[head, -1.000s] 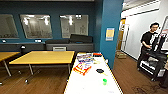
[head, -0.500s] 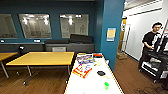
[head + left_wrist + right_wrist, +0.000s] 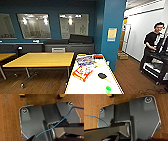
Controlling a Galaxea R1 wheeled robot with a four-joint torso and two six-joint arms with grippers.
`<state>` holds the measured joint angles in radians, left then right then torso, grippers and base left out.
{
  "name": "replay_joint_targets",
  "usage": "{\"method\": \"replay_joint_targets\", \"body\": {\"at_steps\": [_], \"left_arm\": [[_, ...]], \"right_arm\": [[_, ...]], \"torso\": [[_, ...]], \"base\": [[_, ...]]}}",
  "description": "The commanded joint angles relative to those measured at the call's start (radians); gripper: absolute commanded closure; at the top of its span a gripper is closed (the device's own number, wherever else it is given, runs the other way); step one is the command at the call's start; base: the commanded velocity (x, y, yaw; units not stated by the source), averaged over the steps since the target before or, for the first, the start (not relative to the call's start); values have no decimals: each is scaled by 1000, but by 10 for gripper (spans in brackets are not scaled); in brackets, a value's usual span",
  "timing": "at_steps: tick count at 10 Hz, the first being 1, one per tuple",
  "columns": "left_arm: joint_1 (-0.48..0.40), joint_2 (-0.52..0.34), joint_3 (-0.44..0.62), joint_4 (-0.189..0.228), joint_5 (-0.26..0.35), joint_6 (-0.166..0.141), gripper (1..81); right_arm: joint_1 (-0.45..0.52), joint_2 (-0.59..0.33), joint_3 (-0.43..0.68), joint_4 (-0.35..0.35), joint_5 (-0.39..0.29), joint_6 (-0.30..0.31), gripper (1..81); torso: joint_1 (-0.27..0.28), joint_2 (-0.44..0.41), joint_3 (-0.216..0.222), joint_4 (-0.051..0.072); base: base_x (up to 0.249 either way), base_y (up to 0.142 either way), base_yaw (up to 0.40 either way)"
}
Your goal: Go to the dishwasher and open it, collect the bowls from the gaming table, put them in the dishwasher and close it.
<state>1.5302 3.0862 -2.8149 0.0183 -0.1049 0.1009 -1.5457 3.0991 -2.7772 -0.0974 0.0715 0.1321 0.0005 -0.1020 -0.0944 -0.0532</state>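
A long white-topped table [image 3: 93,83], the gaming table, runs away from me at the bottom middle of the head view. On it lie colourful flat packets [image 3: 83,72], a red item [image 3: 98,56], a small black object [image 3: 102,75] and a small green thing [image 3: 108,88]. I cannot make out any bowls on it. The dishwasher is out of view. Both wrist views look down on my own dark plate [image 3: 32,122] over brown floor [image 3: 91,109].
A yellow-topped table [image 3: 40,60] stands to the left. A blue pillar [image 3: 111,22] with a notice rises just right of the white table. A person [image 3: 153,41] stands at a dark control rig [image 3: 157,65] on the far right. A dark counter [image 3: 67,46] lines the back wall.
The whole head picture has shifted slightly, so the camera has moved a little. The things on the white table and the person keep their places.
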Motion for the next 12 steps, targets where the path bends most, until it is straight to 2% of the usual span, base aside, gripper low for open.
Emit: {"method": "replay_joint_targets", "body": {"at_steps": [1, 4, 6, 7, 9, 12], "left_arm": [[-52, -1, 2, -4, 45, -1, 10], [-52, -4, 2, -4, 48, -3, 10], [-51, -10, 6, -3, 42, -4, 10], [-51, -15, 14, -4, 42, -4, 10], [-51, -20, 31, -3, 42, -4, 10], [-51, -18, 35, -3, 39, -4, 10]], "right_arm": [[52, 2, 6, -1, -45, -3, 10], [54, -11, 15, 1, -42, -2, 10], [49, -67, 90, 7, -4, 6, 10], [46, -127, 174, 8, 17, 11, 10], [52, -312, 429, 38, 24, 75, 10], [74, -594, 811, 38, 39, 78, 10]], "torso": [[0, 0, 0, 0], [1, 1, 0, 0], [0, 1, 0, 0], [0, 0, 0, 0], [0, 0, 0, 0], [0, 0, 0, 0]], "base": [[140, 0, 0], [25, 0, 0], [0, 0, 0], [0, 0, 0], [0, 0, 0], [0, 0, 0]]}}
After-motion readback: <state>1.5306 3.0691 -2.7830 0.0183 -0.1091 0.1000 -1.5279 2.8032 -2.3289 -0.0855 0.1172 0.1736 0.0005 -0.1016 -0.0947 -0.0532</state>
